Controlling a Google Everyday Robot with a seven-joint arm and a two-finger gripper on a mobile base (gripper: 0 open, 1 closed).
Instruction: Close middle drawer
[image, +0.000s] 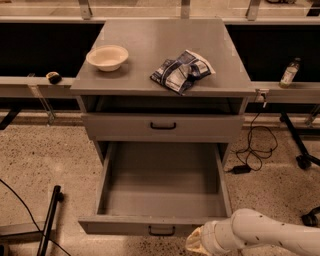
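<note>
The middle drawer (162, 185) is pulled far out of the grey cabinet, its deep tray empty. Its low front panel (125, 226) carries a small black loop handle (161, 230) at the centre. My gripper (198, 242) is at the bottom edge of the view, just right of that handle and up against the front panel's lower right part. The white arm (265, 235) comes in from the lower right. The taller-fronted drawer (163, 126) above is closed.
On the cabinet top (150, 45) sit a cream bowl (107, 56) and a blue-white snack bag (181, 70). A bottle (289, 73) stands on the right ledge. Cables (252, 152) lie on the floor at right, and a black pole (49, 220) at left.
</note>
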